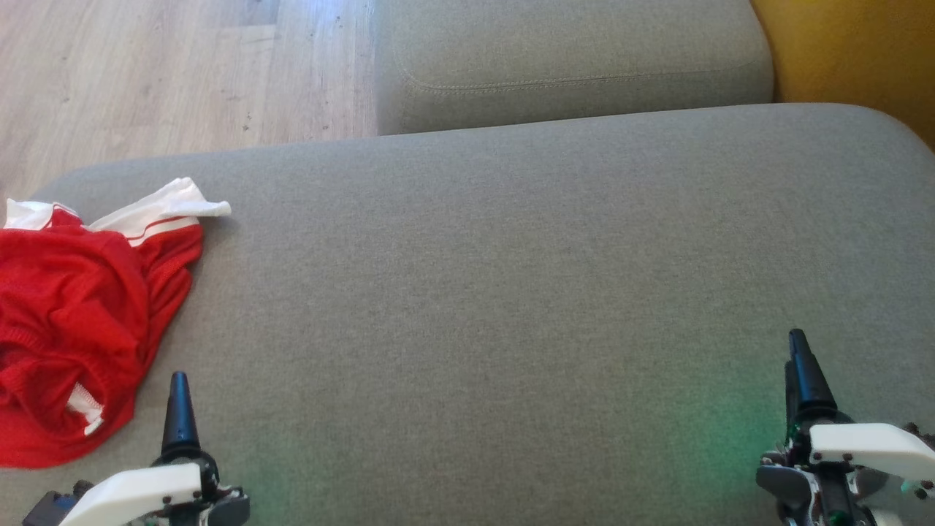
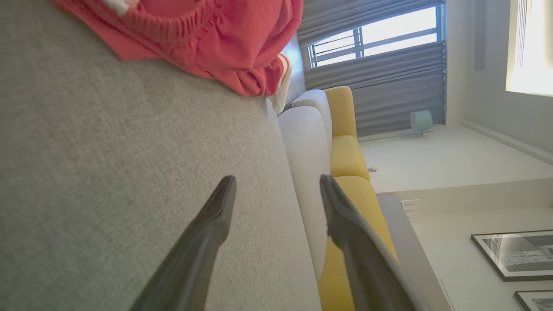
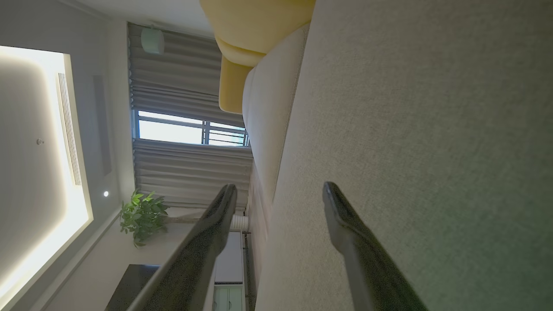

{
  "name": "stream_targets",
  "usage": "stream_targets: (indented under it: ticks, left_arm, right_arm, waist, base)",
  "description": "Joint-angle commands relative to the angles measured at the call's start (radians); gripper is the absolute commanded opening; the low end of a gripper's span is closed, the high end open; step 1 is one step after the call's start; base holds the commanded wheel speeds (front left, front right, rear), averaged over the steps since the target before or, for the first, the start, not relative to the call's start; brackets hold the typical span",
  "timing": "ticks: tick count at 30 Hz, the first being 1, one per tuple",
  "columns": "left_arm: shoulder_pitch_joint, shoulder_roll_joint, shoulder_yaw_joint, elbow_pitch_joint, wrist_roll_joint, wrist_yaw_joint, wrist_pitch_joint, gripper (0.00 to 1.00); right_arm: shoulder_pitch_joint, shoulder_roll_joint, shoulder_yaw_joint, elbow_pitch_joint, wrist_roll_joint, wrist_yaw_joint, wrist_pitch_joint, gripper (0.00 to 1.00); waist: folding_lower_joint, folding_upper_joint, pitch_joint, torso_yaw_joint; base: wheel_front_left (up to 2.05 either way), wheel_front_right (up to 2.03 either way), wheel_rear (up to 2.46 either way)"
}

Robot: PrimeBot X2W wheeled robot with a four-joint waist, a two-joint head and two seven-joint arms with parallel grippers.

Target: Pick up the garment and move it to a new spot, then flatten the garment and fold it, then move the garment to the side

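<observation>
Grey woven upholstery made up the work surface: a broad sofa seat (image 1: 511, 292) stretched ahead of both claws. Beyond it were a second grey cushion (image 1: 570, 66), a pale wooden floor (image 1: 146, 73) past the far left corner, and a yellow cushion (image 1: 855, 51) past the far right.

The garment (image 1: 73, 314), red with white trim, lay crumpled in a loose heap on the seat, at the end on the left claw's side. It sat to the left of the left claw (image 1: 178, 398) and slightly ahead of it. Its nearest red fold was close beside the finger but not touching. In the left wrist view it showed beyond the fingertips and off to one side, not between them. It was well apart from the right claw (image 1: 798, 365), with the whole bare seat between.

Both claws were spread wide and held nothing, with their fingers pointing forward low over the seat.

Judged from its folds, the garment would handle as light, limp, thin knit. It had no stiffness and nothing breakable, and would likely sag and trail when lifted. Layers could slip apart if only the top one were pinched. A gathered ribbed band (image 2: 173, 26) looked the thickest part. A pinch there, or on the white-trimmed edge (image 1: 168, 208), seemed the surest hold. For flattening, one claw at each end of that band would suit.
</observation>
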Motion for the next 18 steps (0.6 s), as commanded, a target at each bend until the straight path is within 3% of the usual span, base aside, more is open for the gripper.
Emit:
stream_targets:
  ticks: [1,3,4,18]
  left_arm:
    - [-0.026,0.005,0.007,-0.046,0.035,0.007,-0.012,1.00]
    - [-0.023,0.005,0.004,-0.054,0.064,0.010,-0.018,1.00]
    - [-0.015,0.005,0.000,-0.074,0.136,0.016,-0.033,1.00]
    - [0.010,0.006,-0.033,-0.119,0.347,0.022,-0.075,1.00]
  right_arm:
    - [-0.045,-0.003,0.012,-0.042,-0.033,0.000,-0.011,1.00]
    - [-0.045,-0.003,0.020,-0.048,-0.063,0.000,-0.017,1.00]
    - [-0.045,-0.004,0.041,-0.056,-0.140,0.000,-0.032,1.00]
    - [-0.040,-0.004,0.109,-0.075,-0.353,0.000,-0.073,1.00]
  waist:
    - [0.0000,0.0000,-0.001,0.000]
    - [0.0000,0.0000,-0.001,0.001]
    - [0.0000,0.0000,-0.004,0.001]
    - [0.0000,0.0000,-0.018,-0.002]
  base:
    - [0.00,0.00,0.00]
    - [0.00,0.00,0.00]
    - [0.00,0.00,0.00]
    - [0.00,0.00,0.00]
